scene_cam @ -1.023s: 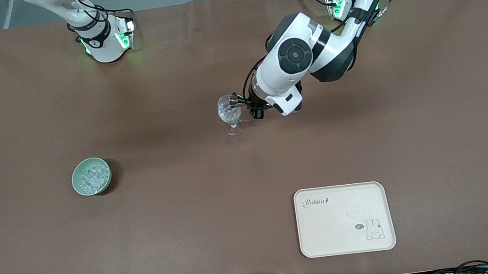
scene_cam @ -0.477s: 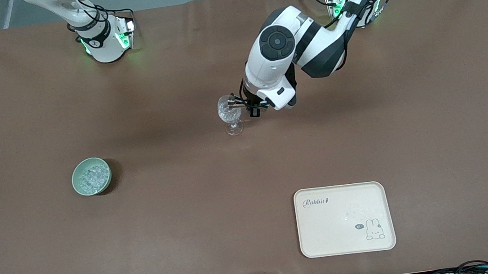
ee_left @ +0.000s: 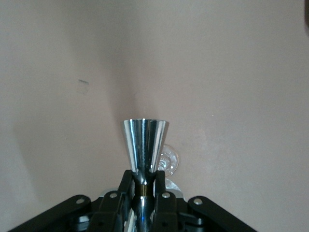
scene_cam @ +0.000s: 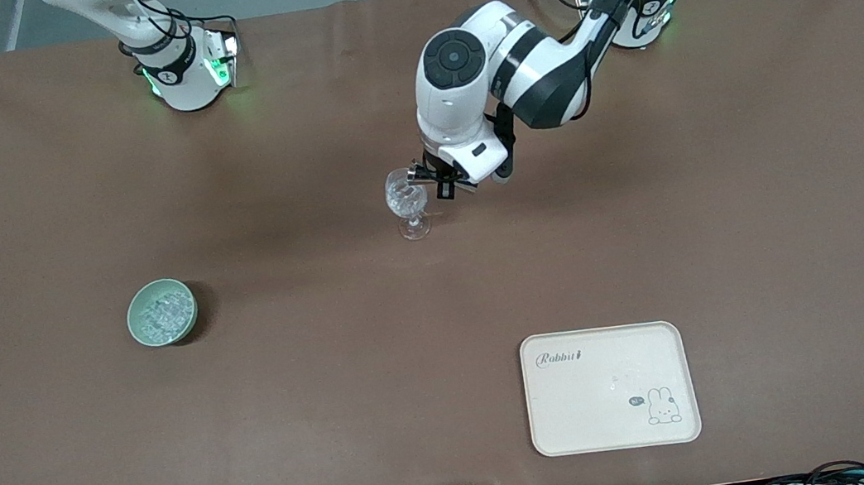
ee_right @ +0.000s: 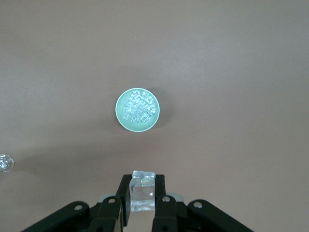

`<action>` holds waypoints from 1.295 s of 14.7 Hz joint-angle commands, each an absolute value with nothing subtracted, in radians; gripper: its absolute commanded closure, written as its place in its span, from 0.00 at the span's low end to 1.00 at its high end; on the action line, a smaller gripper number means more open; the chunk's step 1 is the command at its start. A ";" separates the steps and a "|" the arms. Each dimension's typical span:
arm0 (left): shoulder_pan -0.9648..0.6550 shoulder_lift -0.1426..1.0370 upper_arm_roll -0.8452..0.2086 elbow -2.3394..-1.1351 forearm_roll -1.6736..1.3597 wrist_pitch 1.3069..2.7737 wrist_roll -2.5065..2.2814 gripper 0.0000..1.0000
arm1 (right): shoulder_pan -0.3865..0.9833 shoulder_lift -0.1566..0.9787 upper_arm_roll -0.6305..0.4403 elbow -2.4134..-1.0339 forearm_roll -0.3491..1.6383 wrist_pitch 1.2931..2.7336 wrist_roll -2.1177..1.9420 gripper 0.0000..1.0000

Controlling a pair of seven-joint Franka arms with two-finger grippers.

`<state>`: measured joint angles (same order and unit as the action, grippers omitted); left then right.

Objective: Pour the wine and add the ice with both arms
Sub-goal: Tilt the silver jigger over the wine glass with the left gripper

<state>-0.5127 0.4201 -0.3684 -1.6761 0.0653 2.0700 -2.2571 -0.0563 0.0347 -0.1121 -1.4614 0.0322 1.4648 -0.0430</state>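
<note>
Seen from the front camera, going from the right arm's end of the brown-covered table to the left arm's end. Partly in sight at the left edge of that view: the right gripper, shown also by its own wrist camera, fingers pressed onto a clear ice cube and hanging high over the pale green bowl. Heaped in that bowl, which sits toward the right arm's end of the table, midway between the base edge and the camera edge: small glittering chunks of ice, single pieces hard to tell apart. Near the table's middle, a clear stemmed wine glass, upright, contents hard to make out through the glass. Over its rim, the left gripper, pinching a shiny metal jigger at its narrow waist, lower half cut off by the fingers. Near the camera edge, toward the left arm's end, a cream tray, printed "Rabbit" in one corner, with a small rabbit drawing in the corner diagonal to it.
</note>
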 commanded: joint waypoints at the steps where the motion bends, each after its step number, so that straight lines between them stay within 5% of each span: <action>1: -0.525 0.410 -0.360 -1.671 0.100 2.051 -2.281 1.00 | -0.063 0.041 -0.106 -1.442 0.028 1.451 -0.035 0.99; 19: -0.607 0.436 -0.360 -1.609 0.368 2.002 -2.338 1.00 | -0.063 0.043 -0.106 -1.442 0.029 1.453 -0.035 0.99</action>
<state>-0.5808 0.4220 -0.3660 -1.6379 0.3248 2.0279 -2.3225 -0.0563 0.0348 -0.1120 -1.4613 0.0322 1.4649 -0.0430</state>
